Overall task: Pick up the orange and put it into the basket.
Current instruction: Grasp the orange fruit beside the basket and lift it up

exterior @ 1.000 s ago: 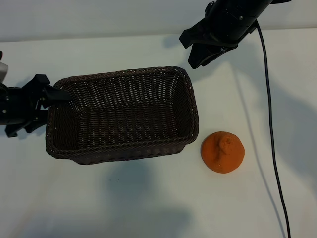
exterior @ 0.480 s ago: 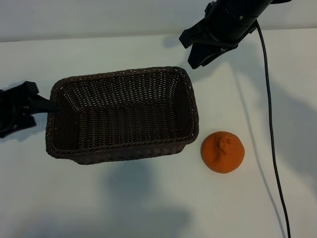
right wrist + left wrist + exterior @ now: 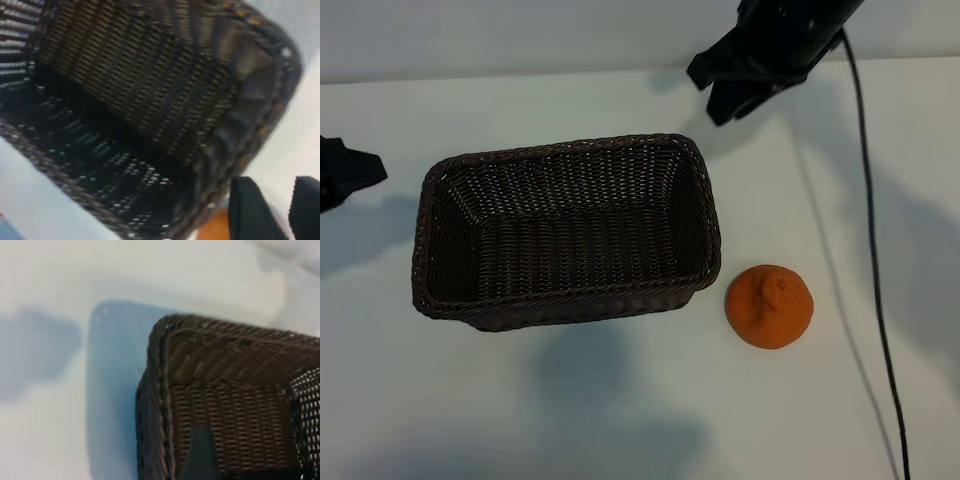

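The orange [image 3: 769, 306] lies on the white table just right of the basket [image 3: 712, 215], close to its front right corner; a sliver of the orange [image 3: 215, 227] shows past the basket's rim [image 3: 260, 125] in the right wrist view. The dark woven basket holds nothing. My right gripper [image 3: 712, 92] hangs open above the table behind the basket's back right corner, nothing between its fingers [image 3: 250, 210]. My left gripper [image 3: 355, 170] is at the far left, clear of the basket, open. One of its fingers [image 3: 200, 455] shows before the basket's rim [image 3: 160, 390].
A black cable [image 3: 868, 250] runs down the table's right side, right of the orange. White table surface lies open in front of the basket and around the orange.
My left gripper has pulled back leftward, away from the basket's left end. The right gripper has shifted slightly toward the back. Basket and orange have not moved.
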Motion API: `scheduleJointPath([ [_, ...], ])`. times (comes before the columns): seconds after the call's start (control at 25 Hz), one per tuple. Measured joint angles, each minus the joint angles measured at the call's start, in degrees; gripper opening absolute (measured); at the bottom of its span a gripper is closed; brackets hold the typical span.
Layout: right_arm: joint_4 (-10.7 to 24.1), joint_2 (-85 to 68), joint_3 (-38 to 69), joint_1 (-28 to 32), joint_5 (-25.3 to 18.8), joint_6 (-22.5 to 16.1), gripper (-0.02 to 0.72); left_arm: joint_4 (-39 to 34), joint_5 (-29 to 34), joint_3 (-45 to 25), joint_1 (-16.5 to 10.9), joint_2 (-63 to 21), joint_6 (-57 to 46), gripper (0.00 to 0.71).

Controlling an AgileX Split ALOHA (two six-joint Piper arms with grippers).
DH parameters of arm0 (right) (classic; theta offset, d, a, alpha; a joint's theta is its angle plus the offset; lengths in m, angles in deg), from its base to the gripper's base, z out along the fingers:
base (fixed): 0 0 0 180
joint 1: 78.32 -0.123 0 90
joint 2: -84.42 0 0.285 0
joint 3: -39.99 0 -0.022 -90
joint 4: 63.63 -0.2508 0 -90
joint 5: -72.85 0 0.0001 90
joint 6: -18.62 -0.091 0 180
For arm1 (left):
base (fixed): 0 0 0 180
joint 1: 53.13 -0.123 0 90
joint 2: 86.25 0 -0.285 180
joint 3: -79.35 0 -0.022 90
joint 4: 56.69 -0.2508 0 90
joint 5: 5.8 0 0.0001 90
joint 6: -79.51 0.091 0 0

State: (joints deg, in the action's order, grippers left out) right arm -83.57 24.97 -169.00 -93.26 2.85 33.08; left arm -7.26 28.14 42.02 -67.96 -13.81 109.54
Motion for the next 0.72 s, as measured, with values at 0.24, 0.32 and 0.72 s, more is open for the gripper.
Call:
scheduleJointPath([
  [0.24, 6.0, -4.6, -1.1, 0.0, -0.1, -1.1, 0.506, -0.2, -0.2, 0.0, 0.0, -0.7, 1.2, 0.596],
  [0.32, 6.5, -7.2, -1.1, 0.0, -0.1, -1.3, 0.587, -0.2, -0.7, 0.0, 0.0, -0.7, 1.2, 0.596],
  [0.72, 8.7, -19.9, 7.3, 0.0, 0.2, -0.9, 0.552, 0.1, -1.4, 0.0, 0.0, 2.6, 4.5, 0.596],
])
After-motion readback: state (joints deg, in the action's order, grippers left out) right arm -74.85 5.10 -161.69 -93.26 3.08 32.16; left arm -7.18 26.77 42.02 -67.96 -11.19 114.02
